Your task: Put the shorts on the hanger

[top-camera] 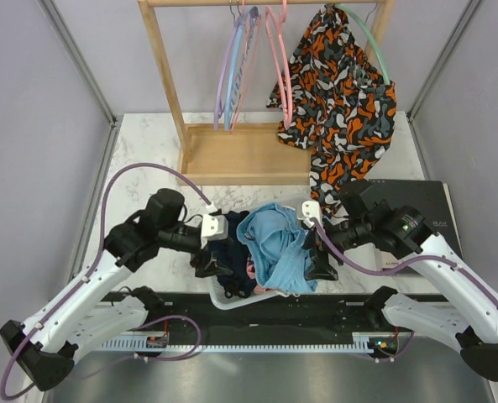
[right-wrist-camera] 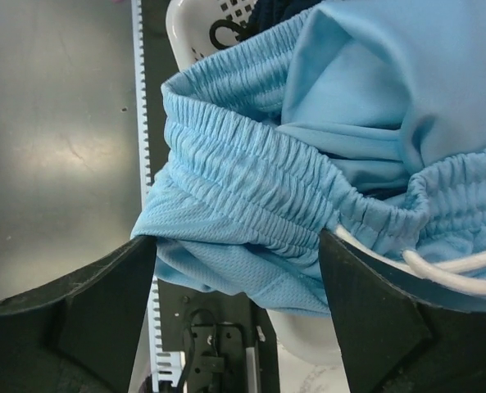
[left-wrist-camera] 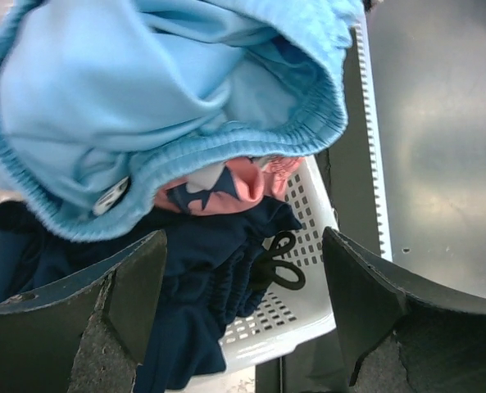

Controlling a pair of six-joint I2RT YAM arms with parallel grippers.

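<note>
The light blue shorts (top-camera: 278,243) lie heaped on top of a white basket (top-camera: 232,300) between my two arms. The pink hanger (top-camera: 280,67) hangs on the wooden rack at the back. My left gripper (top-camera: 208,262) is open at the basket's left side; in its wrist view the gripper (left-wrist-camera: 243,278) is over dark navy clothing (left-wrist-camera: 202,278), with the shorts (left-wrist-camera: 144,90) beyond. My right gripper (top-camera: 320,264) is open at the shorts' right edge. In its wrist view the gripper (right-wrist-camera: 238,278) straddles the elastic waistband (right-wrist-camera: 251,180), with the white drawstring (right-wrist-camera: 456,274) beside the right finger.
The wooden rack (top-camera: 232,151) also carries lilac and blue hangers (top-camera: 232,67) and a mint-green hanger (top-camera: 374,46) with an orange-black-white garment (top-camera: 341,109). A pink-patterned cloth (left-wrist-camera: 218,184) lies under the shorts. A black device (top-camera: 416,201) sits at right. A black rail (top-camera: 257,315) runs along the near edge.
</note>
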